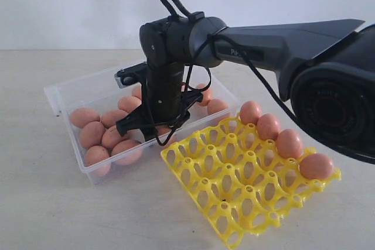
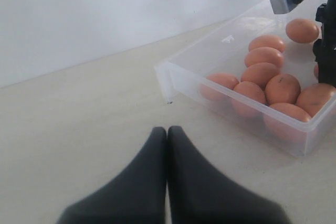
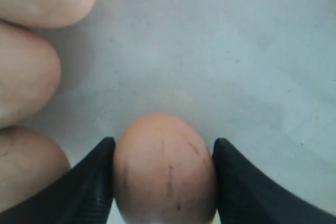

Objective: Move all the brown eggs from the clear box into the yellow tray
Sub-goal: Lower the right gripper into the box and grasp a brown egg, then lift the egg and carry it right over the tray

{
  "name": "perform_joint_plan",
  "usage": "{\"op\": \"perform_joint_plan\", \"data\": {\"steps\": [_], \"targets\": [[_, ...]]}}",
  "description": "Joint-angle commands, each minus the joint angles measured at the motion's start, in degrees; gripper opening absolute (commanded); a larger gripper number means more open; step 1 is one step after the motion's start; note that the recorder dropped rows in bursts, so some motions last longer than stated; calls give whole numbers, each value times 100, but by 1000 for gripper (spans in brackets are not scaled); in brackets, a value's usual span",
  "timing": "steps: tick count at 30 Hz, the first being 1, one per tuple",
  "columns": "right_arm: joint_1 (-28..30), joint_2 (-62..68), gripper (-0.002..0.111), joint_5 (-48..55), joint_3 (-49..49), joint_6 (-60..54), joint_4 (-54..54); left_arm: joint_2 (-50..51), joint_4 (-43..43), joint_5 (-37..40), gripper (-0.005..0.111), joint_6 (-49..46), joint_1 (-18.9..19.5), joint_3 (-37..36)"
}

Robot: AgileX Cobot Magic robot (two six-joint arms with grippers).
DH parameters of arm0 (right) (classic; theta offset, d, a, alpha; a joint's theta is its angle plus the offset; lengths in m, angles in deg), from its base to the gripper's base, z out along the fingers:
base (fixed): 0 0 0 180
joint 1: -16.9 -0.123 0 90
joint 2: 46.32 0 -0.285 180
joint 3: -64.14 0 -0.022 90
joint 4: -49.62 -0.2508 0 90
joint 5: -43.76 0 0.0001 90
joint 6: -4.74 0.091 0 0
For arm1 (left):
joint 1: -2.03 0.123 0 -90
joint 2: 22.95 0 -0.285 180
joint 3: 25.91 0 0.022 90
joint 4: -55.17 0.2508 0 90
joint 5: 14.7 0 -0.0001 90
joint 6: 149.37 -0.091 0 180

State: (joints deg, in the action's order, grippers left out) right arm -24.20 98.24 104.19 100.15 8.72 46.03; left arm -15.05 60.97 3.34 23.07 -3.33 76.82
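Yellow tray (image 1: 205,174): closest thing in the exterior shot, sat flat on the table (image 1: 58,215) at front right, just beside the clear box (image 1: 76,95).
Tray eggs: four brown eggs (image 1: 289,143) lined up along its far edge, each in its own cup. That's the done pile.
Empty cups: every other cup I can see is bare, so there's plenty of room.
Clear box: just behind and left of the tray, with its near corner right up against it. Can't tell if they actually touch.
Loose eggs (image 1: 92,134): roughly ten showing on the box floor, mostly bunched at the left end, with a couple by the far right corner. The arm hides part of the middle, so don't quote me on the count.
Right gripper (image 3: 163,142): reaches across and points straight down into the middle of the box, pincer pinching one egg.
Held egg (image 3: 163,177): faintly speckled, with the fingers (image 3: 89,182) pressed on both sides of it in the right wrist view. Can't tell whether it's off the box floor.
Left gripper (image 2: 167,132): not in the exterior shot. Its own camera shows the pincer pressed together, holding nothing, well above bare table and apart from the box end.
Progress guess: early-ish, maybe a quarter done. Four are in, one is being grabbed, and the rest are waiting.
Left to do: lift this one, seat it in a free cup, then repeat until the box is cleared out.
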Motion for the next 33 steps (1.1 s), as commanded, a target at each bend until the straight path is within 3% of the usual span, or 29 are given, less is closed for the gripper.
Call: {"op": "perform_joint_plan", "data": {"steps": [1,2,11,14,17,21,25,27,28,33], "targets": [[58,-13,7,-152,22,42,50,-11,-45,-48,-4,-2,4,5],[58,-13,0,-197,22,77,50,-11,-45,-48,-4,-2,4,5],[58,-90,0,-380,22,686,-102,-11,-45,-48,-4,-2,4,5],[-78,-277,0,-913,-30,974,-217,-11,-45,-48,-4,-2,4,5],[-414,-653,0,-2102,-308,999,-173,-11,-45,-48,-4,-2,4,5],[-954,-1363,0,-4539,-1508,1101,320,-11,-45,-48,-4,-2,4,5],[-1074,-2213,0,-6309,-2959,1258,320,-11,-45,-48,-4,-2,4,5],[-912,-2734,0,-6733,-3757,1258,294,-11,-45,-48,-4,-2,4,5],[-658,-3266,0,-6933,-4511,1246,294,-11,-45,-48,-4,-2,4,5],[444,-5276,0,-7587,-6261,1259,291,-11,-45,-48,-4,-2,4,5]]}}
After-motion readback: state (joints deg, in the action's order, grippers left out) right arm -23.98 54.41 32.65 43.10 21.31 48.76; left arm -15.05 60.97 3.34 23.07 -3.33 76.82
